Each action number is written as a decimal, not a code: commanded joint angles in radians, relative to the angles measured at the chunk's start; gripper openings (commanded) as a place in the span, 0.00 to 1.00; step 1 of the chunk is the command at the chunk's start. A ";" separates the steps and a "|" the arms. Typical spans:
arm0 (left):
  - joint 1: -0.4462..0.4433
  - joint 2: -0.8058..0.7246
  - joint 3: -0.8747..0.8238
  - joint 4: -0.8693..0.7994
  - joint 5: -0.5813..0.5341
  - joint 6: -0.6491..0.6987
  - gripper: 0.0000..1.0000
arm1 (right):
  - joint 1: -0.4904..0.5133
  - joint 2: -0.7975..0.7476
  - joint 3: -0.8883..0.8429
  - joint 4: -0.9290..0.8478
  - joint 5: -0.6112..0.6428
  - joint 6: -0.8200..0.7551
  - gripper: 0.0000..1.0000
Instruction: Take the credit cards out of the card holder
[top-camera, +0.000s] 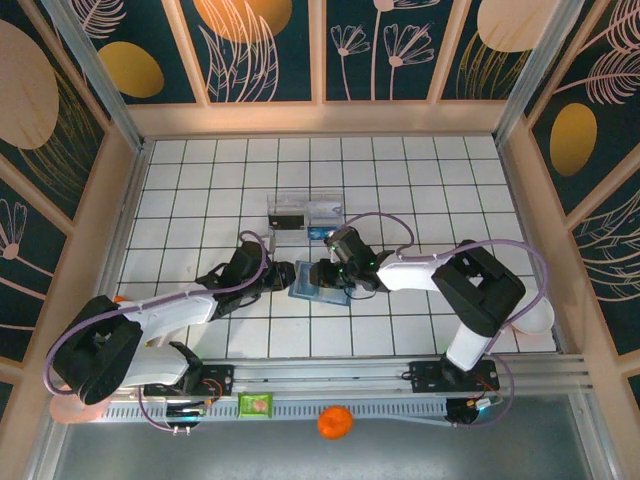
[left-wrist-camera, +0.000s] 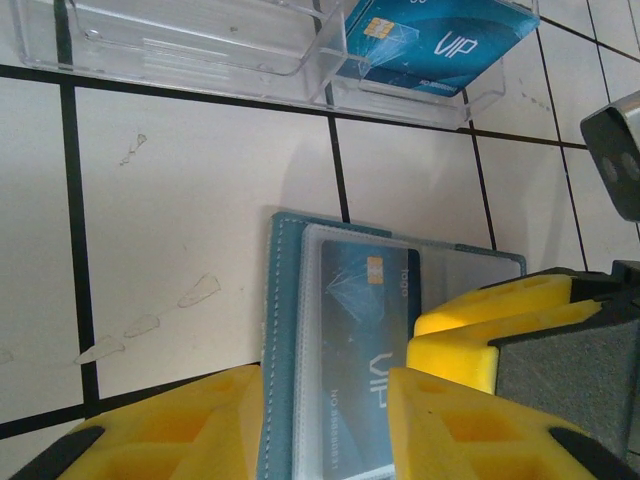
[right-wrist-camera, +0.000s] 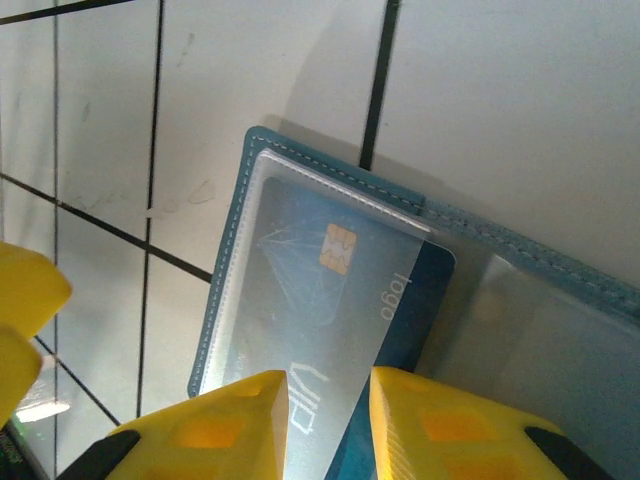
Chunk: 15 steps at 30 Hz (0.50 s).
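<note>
The card holder (top-camera: 318, 292) lies open on the white tiles in the middle of the table, teal with stitched edges (left-wrist-camera: 278, 330) (right-wrist-camera: 235, 250). One blue credit card (left-wrist-camera: 365, 320) (right-wrist-camera: 330, 300) sits in its clear sleeve, with a dark corner sticking out at one side. My left gripper (top-camera: 283, 273) (left-wrist-camera: 325, 430) is open, its yellow fingers straddling the holder's panel. My right gripper (top-camera: 322, 274) (right-wrist-camera: 330, 425) comes from the other side, jaws narrowly apart over the card's face. One of its fingers (left-wrist-camera: 490, 320) rests on the holder. A second blue card (top-camera: 322, 212) (left-wrist-camera: 430, 40) lies in the tray.
The clear plastic tray (top-camera: 290, 205) (left-wrist-camera: 200, 40) stands just beyond the holder. An orange ball (top-camera: 335, 422) and a green packet (top-camera: 256, 404) lie by the front rail. Patterned walls close in the table on three sides.
</note>
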 joint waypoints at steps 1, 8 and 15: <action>0.001 -0.014 -0.010 -0.010 -0.002 0.015 0.37 | 0.016 0.001 0.034 -0.088 0.093 -0.002 0.29; 0.002 -0.014 -0.002 -0.013 0.007 0.019 0.37 | 0.041 -0.025 0.043 -0.157 0.214 -0.019 0.29; 0.002 -0.001 0.026 0.001 0.063 0.043 0.33 | 0.068 -0.103 0.030 -0.126 0.255 -0.057 0.31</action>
